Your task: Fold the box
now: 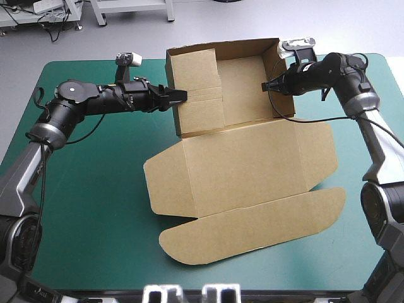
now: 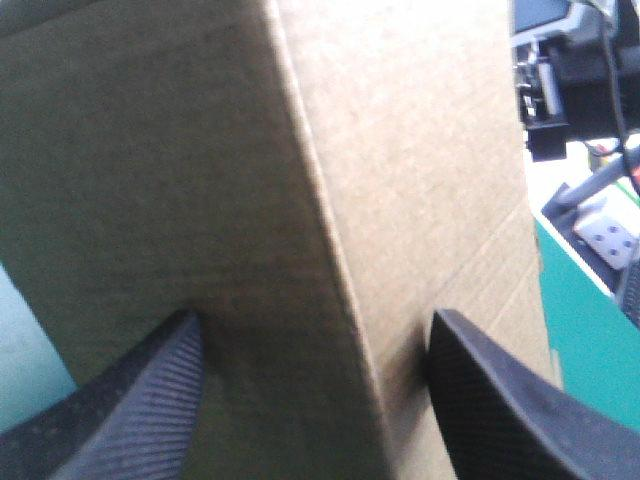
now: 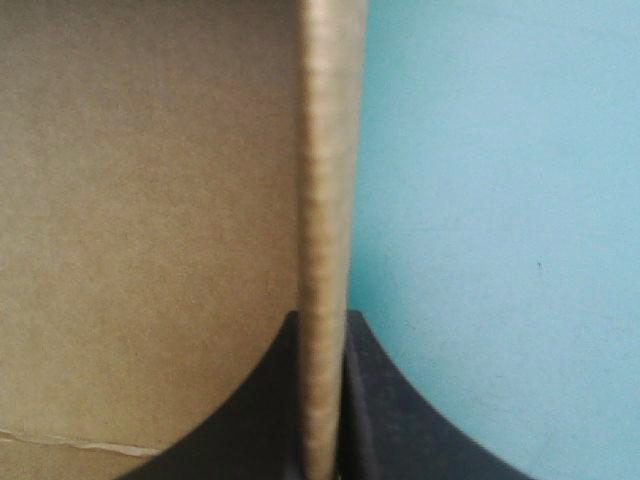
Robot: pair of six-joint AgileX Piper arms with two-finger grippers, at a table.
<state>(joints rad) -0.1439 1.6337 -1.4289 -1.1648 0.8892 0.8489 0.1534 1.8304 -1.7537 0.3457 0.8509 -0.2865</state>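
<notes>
Two grippers on opposite walls, one clamped and one not

Half of the box (image 1: 243, 88) was up at this moment. The tray stood toward 12 o'clock on the teal-green cover (image 1: 95, 221), and the lid (image 1: 252, 164) lay flat, spreading out toward 6 o'clock.

Your right gripper (image 1: 270, 85) reached in from 3 o'clock and was pinched on the upper edge of the right wall (image 1: 273, 63). In its wrist view the black fingers (image 3: 385, 410) met on the board edge with only the sheet between them.

Your left gripper (image 1: 181, 98) reached in from 9 o'clock, level with the left wall (image 1: 199, 88). Its fingers (image 2: 140, 400) stood well apart, with a folded ridge of that wall running up between them. I could not tell whether either pad touched the board.

What you had to weigh was the line between those parted fingers and the left wall. The wall lay straight ahead of them, toward 3 o'clock. Its long axis ran from 12 to 6 o'clock, square across the arm's line of approach. Your left arm was clearly the nearer one for it.

The wall's broad panel looked to lean in over the tray floor rather than stand upright, so I judged it not yet tucked. I judged the next move to belong to the left gripper, closing on or pressing that ridge. The right gripper's hold would keep the tray from sliding off toward 3 o'clock
</notes>
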